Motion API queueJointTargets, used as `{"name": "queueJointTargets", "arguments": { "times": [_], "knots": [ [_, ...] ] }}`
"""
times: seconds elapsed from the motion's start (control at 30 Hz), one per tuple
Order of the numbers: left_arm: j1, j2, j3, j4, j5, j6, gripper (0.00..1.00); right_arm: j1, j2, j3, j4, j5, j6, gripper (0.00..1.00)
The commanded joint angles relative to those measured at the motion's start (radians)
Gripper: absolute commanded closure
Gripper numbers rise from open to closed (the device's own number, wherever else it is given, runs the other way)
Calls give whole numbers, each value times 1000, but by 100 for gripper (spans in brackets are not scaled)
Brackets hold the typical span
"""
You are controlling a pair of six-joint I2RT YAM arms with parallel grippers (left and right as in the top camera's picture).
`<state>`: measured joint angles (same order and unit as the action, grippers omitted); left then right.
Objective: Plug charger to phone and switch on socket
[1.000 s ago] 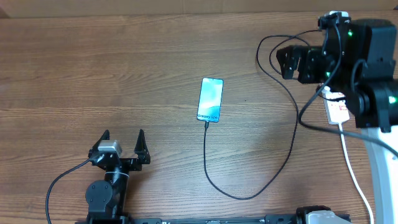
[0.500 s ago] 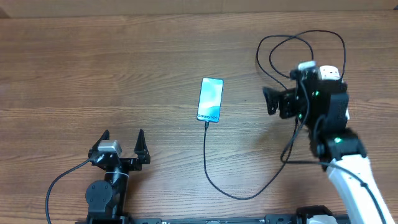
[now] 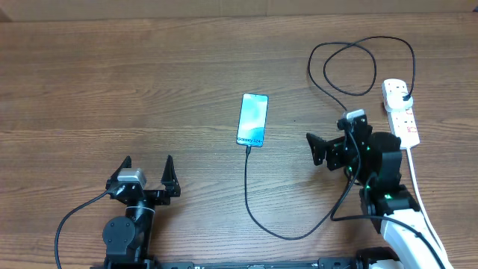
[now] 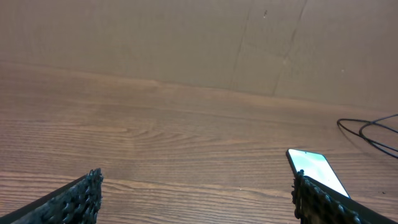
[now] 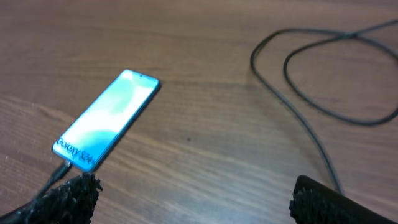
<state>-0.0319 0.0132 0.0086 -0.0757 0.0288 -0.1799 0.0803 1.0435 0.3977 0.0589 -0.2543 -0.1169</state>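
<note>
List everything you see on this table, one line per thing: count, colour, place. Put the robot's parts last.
table: one, brown wood, under everything
phone: one, light blue screen, centre
charger: one, black cable, from phone's bottom edge looping right to the socket
socket: one, white strip, far right
cord: one, thick white, from socket toward near edge
left gripper: one, black, near left, open, empty
right gripper: one, black, right of phone, open, empty

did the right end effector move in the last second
Yes, the right end effector moved down toward the table.
</note>
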Motion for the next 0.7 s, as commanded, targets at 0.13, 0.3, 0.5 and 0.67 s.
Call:
{"name": "queueJointTargets", "arguments": {
  "times": [0.13,0.3,0.5,0.67],
  "knots": [
    [6,-9,-4,-2,-5,16,0,1,-75,-177,234,-20,68,0],
    [6,-9,-4,-2,-5,16,0,1,-146,-288,340,-13,68,0],
    [6,-9,-4,-2,-5,16,0,1,-231,-357,359,37,68,0],
    [6,-9,-4,-2,-5,16,0,-2,-290,-390,277,42,68,0]
  ]
}}
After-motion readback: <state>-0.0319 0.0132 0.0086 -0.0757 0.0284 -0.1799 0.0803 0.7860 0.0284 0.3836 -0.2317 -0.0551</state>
